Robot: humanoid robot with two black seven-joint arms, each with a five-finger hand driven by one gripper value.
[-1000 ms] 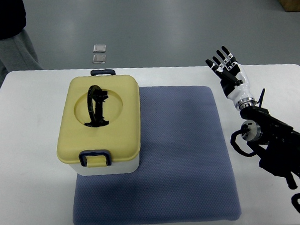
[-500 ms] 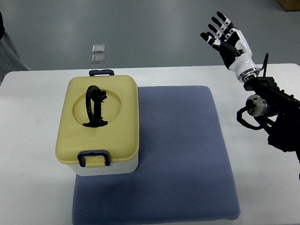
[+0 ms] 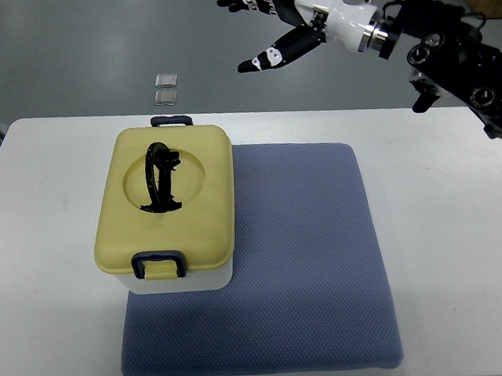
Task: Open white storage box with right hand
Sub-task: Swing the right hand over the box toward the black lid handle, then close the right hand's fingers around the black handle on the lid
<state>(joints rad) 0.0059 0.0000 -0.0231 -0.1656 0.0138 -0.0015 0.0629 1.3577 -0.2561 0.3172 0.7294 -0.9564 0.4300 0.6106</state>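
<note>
The mat (image 3: 302,265), a blue dotted fabric, reaches the near edge of the white bench (image 3: 448,247), and its right half is bare. The box (image 3: 167,209) stands on the mat's left part, overhanging the left edge; it has a white body, a pale yellow rounded lid with a black handle (image 3: 160,178) lying in a round recess, and dark latches front and back, both down. Beyond the far edge, the right hand (image 3: 271,18) is high over the floor, fingers spread, holding nothing and well apart from the box.

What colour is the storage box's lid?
Pale yellow lid, with dark blue latches, in the top view.
</note>
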